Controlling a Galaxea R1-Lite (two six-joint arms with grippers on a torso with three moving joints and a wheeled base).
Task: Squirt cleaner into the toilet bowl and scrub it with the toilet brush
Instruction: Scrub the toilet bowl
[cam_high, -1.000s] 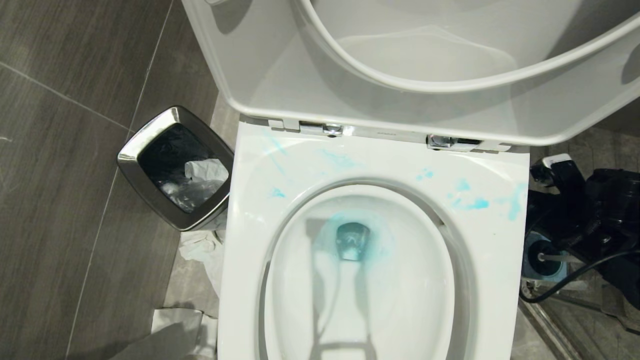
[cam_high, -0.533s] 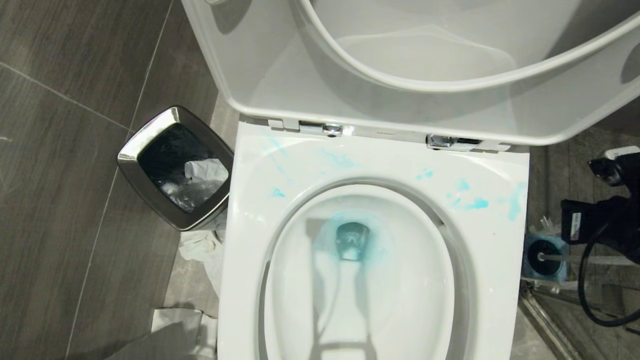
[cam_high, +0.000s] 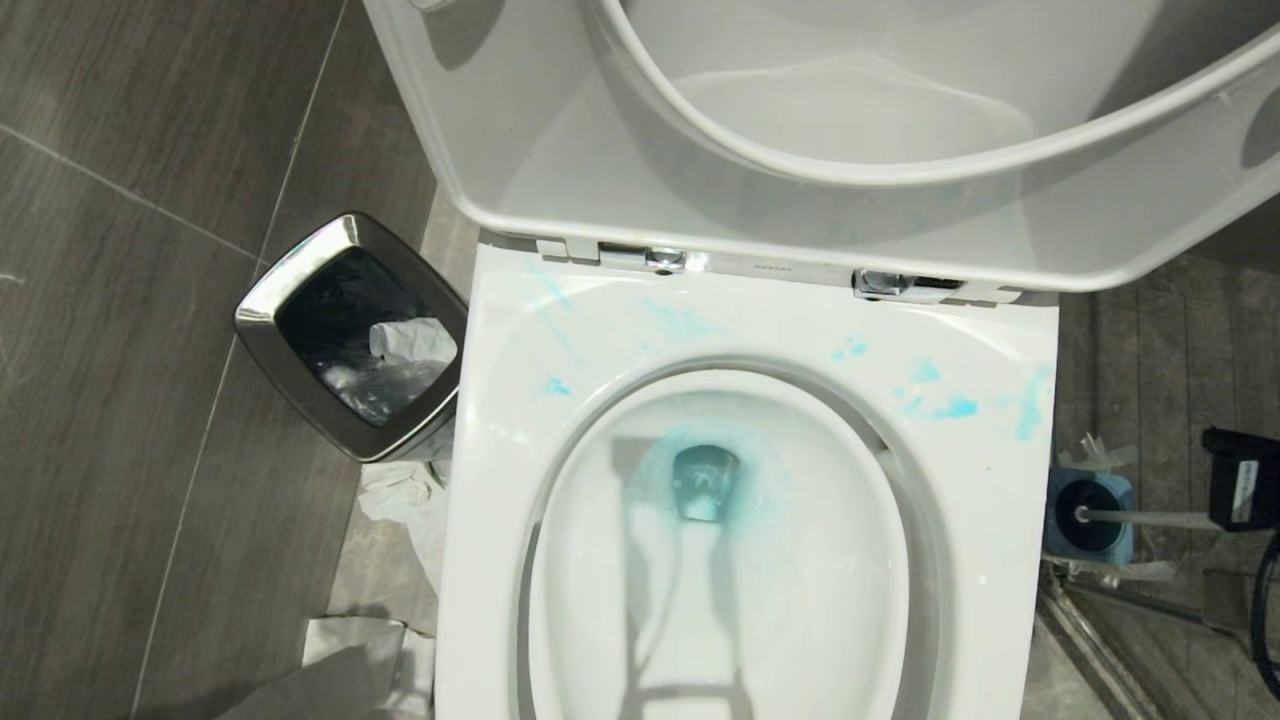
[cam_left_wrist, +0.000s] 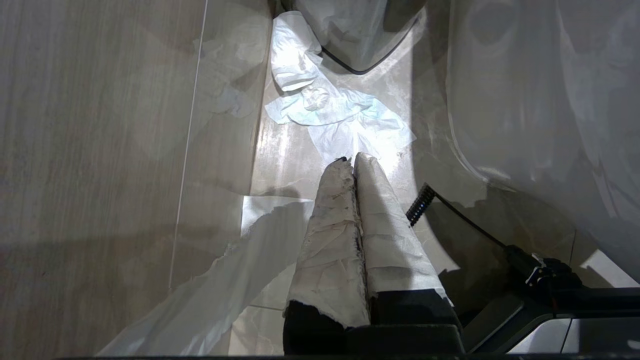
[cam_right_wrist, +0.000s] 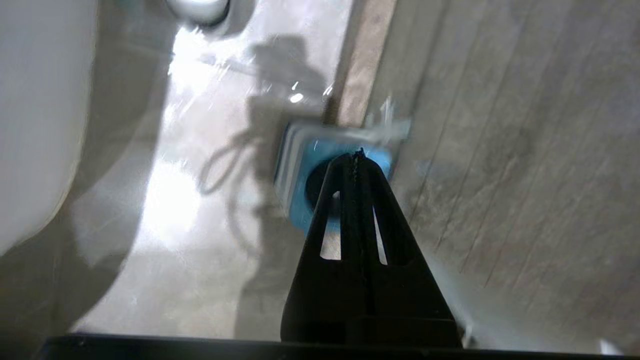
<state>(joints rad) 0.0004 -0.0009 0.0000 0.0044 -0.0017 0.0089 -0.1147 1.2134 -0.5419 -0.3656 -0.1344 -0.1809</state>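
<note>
A: Start at the jaws. Your right gripper is pinched closed on nothing, hanging above the blue holder. The left gripper is clenched too, padded tips pressed together, parked low over tissue on the floor.

B: And the toilet brush?

A: It stands in its holder on the floor just beside the toilet bowl, robot's right (handle leaning toward the arm). Blue cleaner already tints the water and streaks the rim.

B: Handling?

A: You should expect a light, stiff, smooth plastic handle. I judge it slippery; open first, then grip well up the shaft and lift straight out.
</note>
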